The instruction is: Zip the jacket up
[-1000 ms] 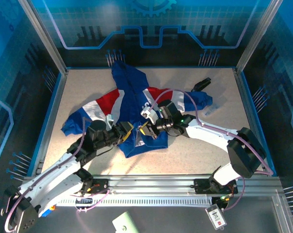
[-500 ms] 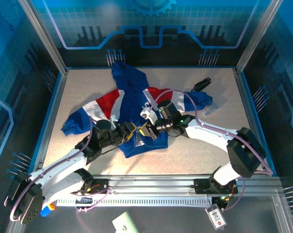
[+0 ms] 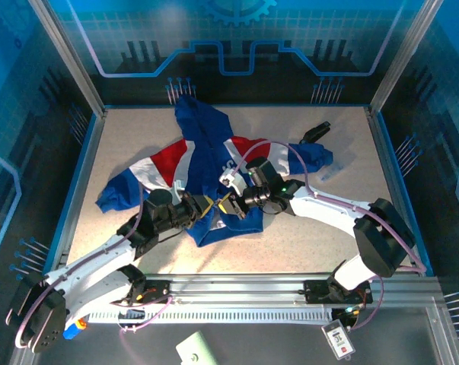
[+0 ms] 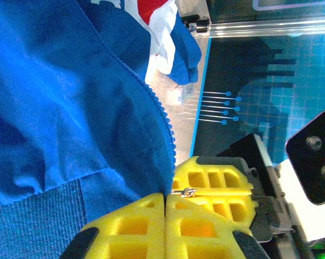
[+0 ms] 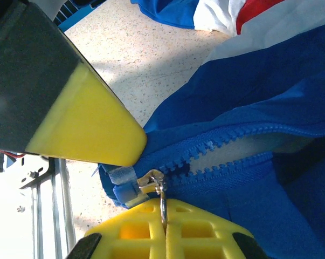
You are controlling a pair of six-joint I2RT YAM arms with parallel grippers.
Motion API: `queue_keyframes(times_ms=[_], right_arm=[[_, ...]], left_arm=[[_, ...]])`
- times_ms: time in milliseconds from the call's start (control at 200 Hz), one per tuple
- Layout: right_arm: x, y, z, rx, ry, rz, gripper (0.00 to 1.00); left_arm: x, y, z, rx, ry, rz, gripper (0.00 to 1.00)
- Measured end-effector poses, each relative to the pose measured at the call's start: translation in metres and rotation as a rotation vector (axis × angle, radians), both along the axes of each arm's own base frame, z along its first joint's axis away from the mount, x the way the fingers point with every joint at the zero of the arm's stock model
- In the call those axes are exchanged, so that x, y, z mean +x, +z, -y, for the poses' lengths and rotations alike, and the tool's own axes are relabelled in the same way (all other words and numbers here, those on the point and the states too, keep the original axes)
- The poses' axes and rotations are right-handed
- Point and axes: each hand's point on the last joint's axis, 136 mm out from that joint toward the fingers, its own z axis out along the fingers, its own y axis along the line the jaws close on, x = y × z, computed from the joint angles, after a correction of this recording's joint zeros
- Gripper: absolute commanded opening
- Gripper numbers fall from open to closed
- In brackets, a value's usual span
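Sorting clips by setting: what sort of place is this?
Probably a robot lab work cell: an aluminium frame, blue printed backdrop panels, and a speckled tabletop holding the jacket.

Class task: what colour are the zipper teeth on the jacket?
Blue. The zipper teeth show best in the right wrist view.

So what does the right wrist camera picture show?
The right tool pinches the metal zipper pull at the bottom of a blue jacket. Past the slider, the zipper gapes open. The left tool, big and yellow, sits close by over a speckled table.
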Motion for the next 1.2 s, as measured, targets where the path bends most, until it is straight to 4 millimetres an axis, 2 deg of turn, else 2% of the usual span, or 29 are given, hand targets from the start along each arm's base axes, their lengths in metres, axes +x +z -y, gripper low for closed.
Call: queue_keyframes(times_ms=[105,400,570,750,1201], right_arm=[[-0.002,0.002,-0.002,-0.006,0.011,-0.011,0.0],[-0.005,0.01,-0.007,-0.031,0.053,-0.055,0.0],[-0.005,0.0,-0.006,-0.079,0.053,-0.102,0.0],[-0.005,-0.013,0.0,-0.132,0.033,-0.13,0.0],[0.006,-0.017,-0.002,-0.153,0.003,-0.132,0.0]], left_arm=[[-0.003,0.002,-0.001,0.058,-0.029,0.016,0.0],[-0.014,0.023,0.002,0.291,-0.193,0.151,0.0],[-0.023,0.008,0.002,0.41,-0.275,0.173,0.0],[-0.031,-0.007,-0.001,0.455,-0.313,0.17,0.0],[-0.035,-0.013,-0.003,0.496,-0.35,0.183,0.0]])
